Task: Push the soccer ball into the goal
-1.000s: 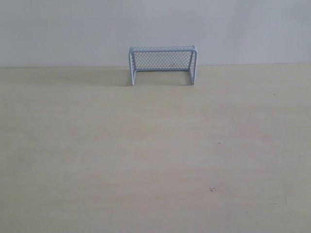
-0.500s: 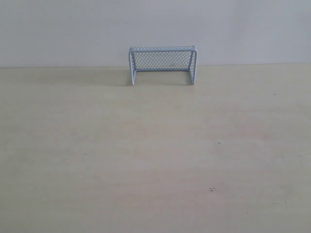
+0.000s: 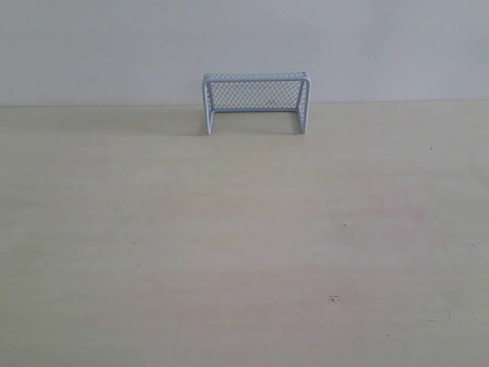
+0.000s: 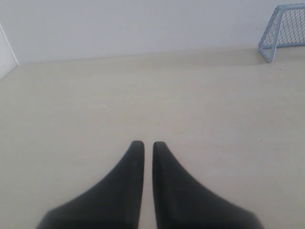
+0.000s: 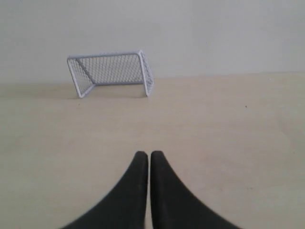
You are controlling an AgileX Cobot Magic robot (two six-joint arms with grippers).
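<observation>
I see the goal (image 3: 255,95) standing upright at the far edge of the table (image 3: 229,252), well ahead of both grippers. The left gripper (image 4: 148,145) is closed to a thin slit and the right gripper (image 5: 149,154) almost fully. Both hold nothing. Where the ball lies I cannot tell.

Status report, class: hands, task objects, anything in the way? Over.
Left hand shut, empty; right hand shut, empty. Soccer ball not in any view. Pale blue tube-frame mesh goal upright at far edge of pale wooden table, mouth unobstructed.
</observation>
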